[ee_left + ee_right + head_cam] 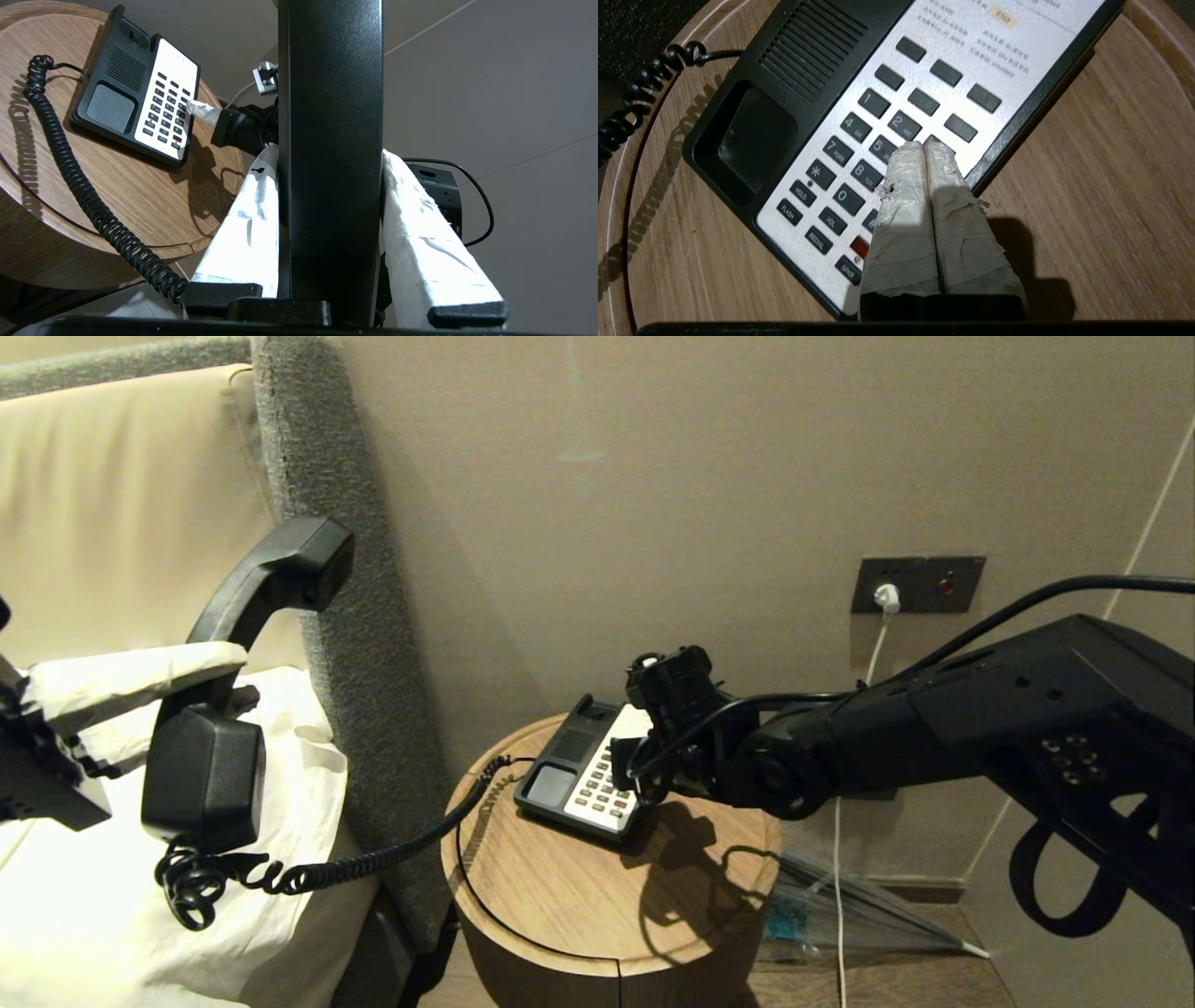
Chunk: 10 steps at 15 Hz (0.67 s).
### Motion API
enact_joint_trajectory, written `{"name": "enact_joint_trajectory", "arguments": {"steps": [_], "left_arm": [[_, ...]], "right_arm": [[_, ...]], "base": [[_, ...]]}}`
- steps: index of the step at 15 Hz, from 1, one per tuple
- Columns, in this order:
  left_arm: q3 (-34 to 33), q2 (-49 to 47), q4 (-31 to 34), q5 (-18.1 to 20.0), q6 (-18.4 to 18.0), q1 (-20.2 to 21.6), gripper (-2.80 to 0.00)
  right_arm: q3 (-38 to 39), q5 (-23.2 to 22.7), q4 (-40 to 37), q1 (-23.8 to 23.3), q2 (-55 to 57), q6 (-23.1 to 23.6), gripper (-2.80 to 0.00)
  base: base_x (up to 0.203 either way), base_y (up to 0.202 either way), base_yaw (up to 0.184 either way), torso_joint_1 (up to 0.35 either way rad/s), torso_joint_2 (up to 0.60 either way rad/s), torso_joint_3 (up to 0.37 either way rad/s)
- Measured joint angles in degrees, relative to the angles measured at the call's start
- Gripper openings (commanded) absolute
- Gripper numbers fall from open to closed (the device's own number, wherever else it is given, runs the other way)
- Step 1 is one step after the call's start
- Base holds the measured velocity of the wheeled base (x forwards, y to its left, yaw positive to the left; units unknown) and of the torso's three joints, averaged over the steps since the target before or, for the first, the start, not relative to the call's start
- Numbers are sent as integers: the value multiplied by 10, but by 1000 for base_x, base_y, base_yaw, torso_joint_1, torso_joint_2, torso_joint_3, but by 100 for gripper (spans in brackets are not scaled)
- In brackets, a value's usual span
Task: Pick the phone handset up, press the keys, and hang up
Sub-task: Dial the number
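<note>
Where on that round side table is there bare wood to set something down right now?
The side table is bare across its near half, between the phone base and the front rim. The coiled cord crosses its left edge. Around the keys it is crowded: the right gripper sits there.

Handset (pixel 233 709): black, curved, blocky ends; off the cradle, upright, raised at far left; coiled cord hangs from its lower end.
Keys (pixel 873 140): dark grey grid, one red, on pale faceplate.
</note>
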<state>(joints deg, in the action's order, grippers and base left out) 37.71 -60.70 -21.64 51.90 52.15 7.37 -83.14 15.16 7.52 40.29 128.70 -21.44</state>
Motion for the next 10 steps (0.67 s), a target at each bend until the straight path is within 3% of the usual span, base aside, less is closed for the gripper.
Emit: {"name": "enact_joint_trajectory", "arguments": {"steps": [10], "left_arm": [[-1,2,0,0,0,0,-280]], "right_arm": [[23,0,-4,15,-5,-1,-280]], "base": [[0,0,0,0,0,0]]}}
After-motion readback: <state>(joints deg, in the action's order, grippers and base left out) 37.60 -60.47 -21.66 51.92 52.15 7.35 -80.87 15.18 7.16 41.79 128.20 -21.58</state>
